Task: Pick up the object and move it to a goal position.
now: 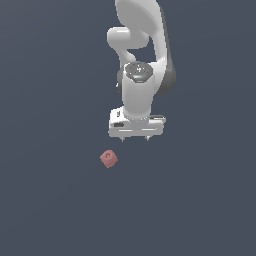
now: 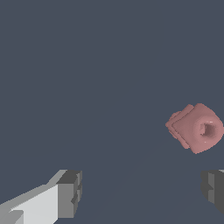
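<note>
One pinkish-red block (image 1: 108, 159) lay apart from the single end effector (image 1: 136, 138), whose two fingers (image 2: 69, 194) stood spread, holding nothing.

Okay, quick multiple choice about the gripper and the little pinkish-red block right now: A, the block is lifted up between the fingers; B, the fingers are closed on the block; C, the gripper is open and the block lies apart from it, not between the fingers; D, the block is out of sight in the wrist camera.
C: the gripper has its fingers spread wide with nothing between them, and the pinkish-red block lies off to one side, untouched.
</note>
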